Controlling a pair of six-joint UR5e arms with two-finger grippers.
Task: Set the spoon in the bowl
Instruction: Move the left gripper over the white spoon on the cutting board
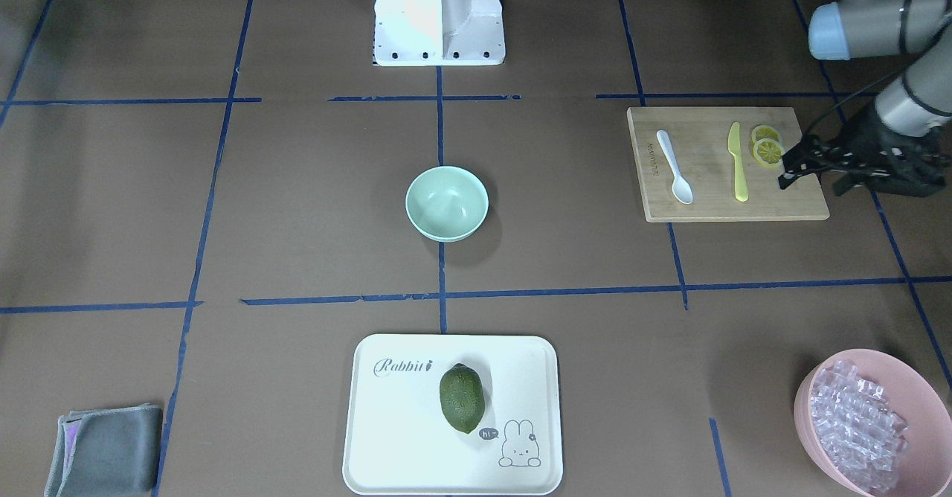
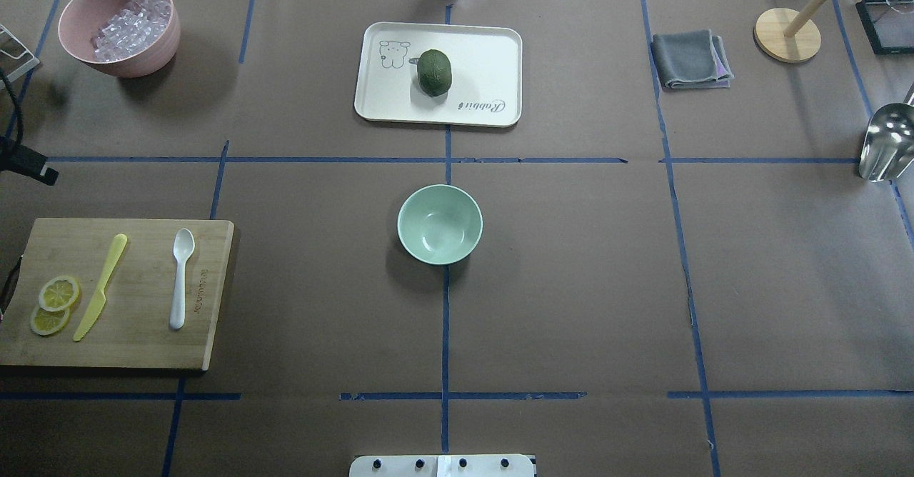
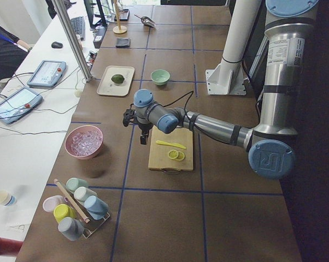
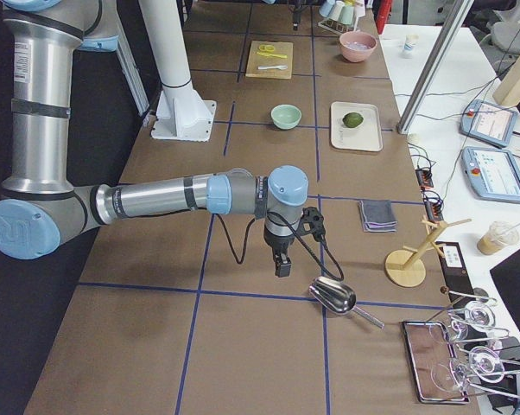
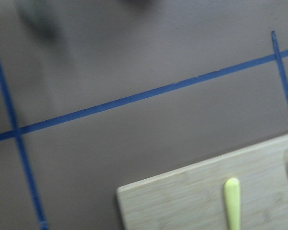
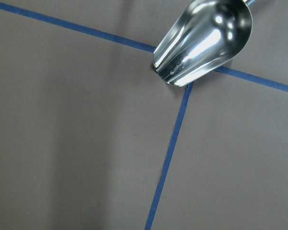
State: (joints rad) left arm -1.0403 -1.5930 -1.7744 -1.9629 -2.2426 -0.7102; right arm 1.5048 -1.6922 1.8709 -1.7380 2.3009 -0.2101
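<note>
Two arms at a brown papered table (image 2: 571, 284), only the right one well apart from the things of the task. Clock hours taken from the overhead view, with 12 o'clock pointing away from the robot's base. Spoon (image 2: 179, 284) lying flat on a wooden cutting board (image 2: 143, 338), scoop toward 12 o'clock and handle toward 6 o'clock, free of both grippers. Bowl (image 2: 439, 223) standing upright at the middle of the table, well apart from the board, with the spoon at about 9 o'clock of it. On the same board, at 9 o'clock of the spoon, a slim yellow knife (image 2: 100, 288), near but not touching. Still further toward 9 o'clock, two overlapping lemon slices (image 2: 59, 293), just beside the knife. Left gripper (image 1: 809, 184) raised near the 10 o'clock corner of the board, fingers apart in the front-facing view, gripping nothing. Right gripper (image 4: 280, 259) seen only from the right side camera, hanging close to a steel scoop (image 2: 885, 145) near 3 o'clock of the bowl; its fingers are apart. At 12 o'clock of the bowl, a white tray (image 2: 485, 56) with an avocado (image 2: 434, 72) lying on it. At about 10 o'clock, a pink bowl (image 2: 143, 52) filled with clear cubes (image 2: 132, 23). At about 2 o'clock, a folded grey cloth (image 2: 689, 59).
</note>
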